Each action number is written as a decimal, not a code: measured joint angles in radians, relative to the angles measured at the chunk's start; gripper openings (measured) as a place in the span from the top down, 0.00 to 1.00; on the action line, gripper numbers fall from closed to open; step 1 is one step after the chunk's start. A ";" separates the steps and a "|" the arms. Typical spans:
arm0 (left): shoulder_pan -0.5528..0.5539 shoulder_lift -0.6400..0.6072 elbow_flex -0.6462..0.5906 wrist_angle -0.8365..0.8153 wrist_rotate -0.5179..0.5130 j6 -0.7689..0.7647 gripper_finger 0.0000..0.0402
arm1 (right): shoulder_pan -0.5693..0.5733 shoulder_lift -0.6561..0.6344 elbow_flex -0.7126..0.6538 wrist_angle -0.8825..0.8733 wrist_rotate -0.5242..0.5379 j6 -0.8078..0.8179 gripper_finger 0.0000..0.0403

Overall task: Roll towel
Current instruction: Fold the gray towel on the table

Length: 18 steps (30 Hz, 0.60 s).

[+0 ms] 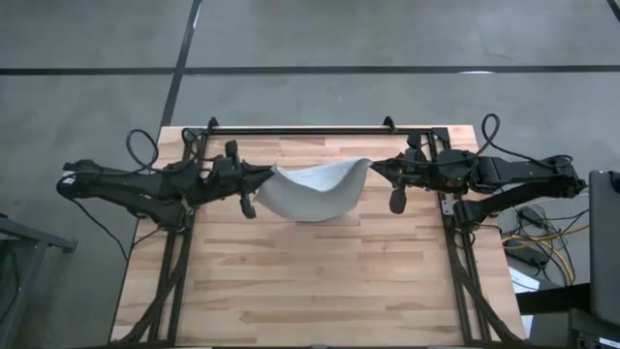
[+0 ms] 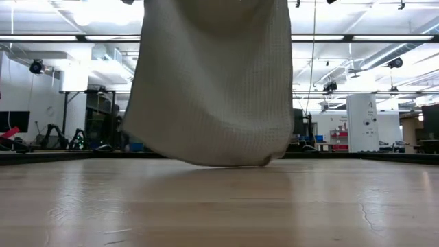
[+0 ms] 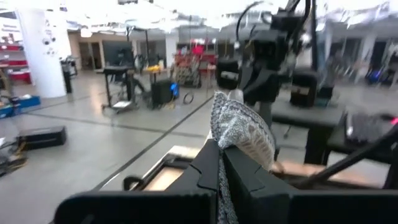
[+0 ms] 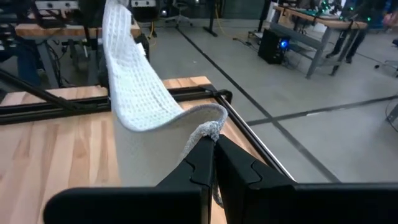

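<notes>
The towel (image 1: pixel 315 189), a light grey-blue waffle cloth, hangs in the air between my two grippers over the far half of the table. My left gripper (image 1: pixel 272 173) is shut on its left top corner. My right gripper (image 1: pixel 372 165) is shut on its right top corner. In the low view the towel (image 2: pixel 212 82) hangs as a wide sheet, and its lower edge (image 2: pixel 219 163) is at the table top; whether it touches the wood I cannot tell. My left gripper pinches the towel's left top corner (image 3: pixel 225 134) between its two fingers, coming level from the table's left. The cloth bunches above the fingertips and hangs below them. My right gripper pinches the towel's right top corner (image 4: pixel 208 132) between its two fingers, coming level from the table's right. The top edge sags slack toward the other gripper.
The wooden table (image 1: pixel 310 281) has bare room in front of the towel. A black frame rail (image 1: pixel 300 131) runs along the far edge. Cables and equipment (image 1: pixel 542 242) lie off the table's right side.
</notes>
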 joint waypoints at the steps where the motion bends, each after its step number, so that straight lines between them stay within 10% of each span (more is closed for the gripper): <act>1: -0.002 0.001 0.000 0.010 0.002 -0.003 0.98 | 0.011 -0.001 0.007 0.002 0.000 -0.007 0.98; 18: -0.143 0.067 -0.013 0.152 -0.019 0.040 0.98 | 0.184 0.000 0.102 -0.064 0.091 -0.020 0.98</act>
